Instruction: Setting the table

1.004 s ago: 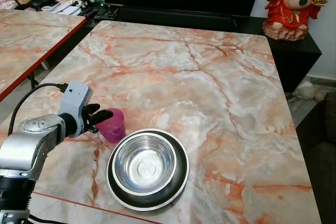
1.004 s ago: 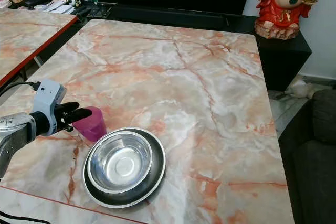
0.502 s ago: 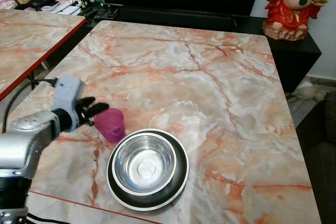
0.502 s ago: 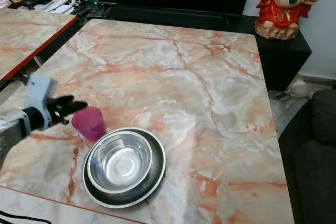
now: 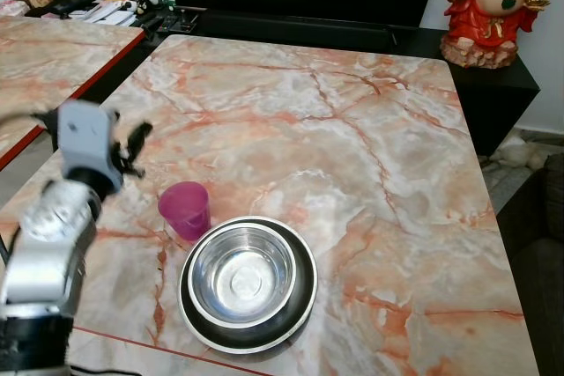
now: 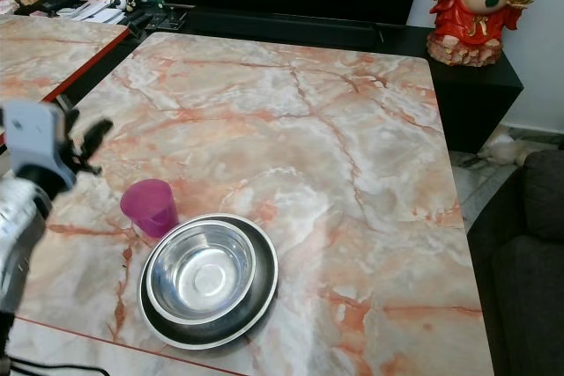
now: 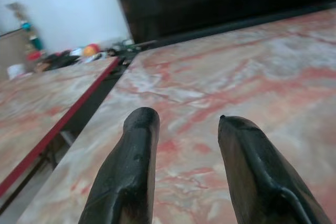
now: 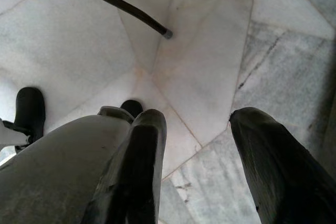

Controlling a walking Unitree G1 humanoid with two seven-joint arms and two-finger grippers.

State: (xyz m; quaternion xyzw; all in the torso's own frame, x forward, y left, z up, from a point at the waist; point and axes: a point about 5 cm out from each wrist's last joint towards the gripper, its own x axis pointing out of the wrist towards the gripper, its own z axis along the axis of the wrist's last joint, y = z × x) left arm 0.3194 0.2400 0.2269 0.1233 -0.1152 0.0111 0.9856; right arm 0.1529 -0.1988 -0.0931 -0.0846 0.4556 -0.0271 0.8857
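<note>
Left end effector (image 5: 137, 143) raised above the pink-veined marble worktop (image 5: 352, 147), fingers parted and empty, small magenta plastic cup (image 5: 184, 210) upright just beside the steel bowl (image 5: 242, 274) on a dark round plate (image 5: 304, 292), right end effector (image 8: 197, 145) hanging spread over pale floor tiles (image 8: 210, 51)

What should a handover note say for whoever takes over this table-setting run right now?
Left tool: open, empty, raised above the marble table, apart from the pink cup.
Right tool: open, empty, hanging idle over the floor.
Done: pink cup upright beside the steel bowl, which sits in the black plate near the table's front edge.
Left: judge whether more items are needed; none in reach.
</note>
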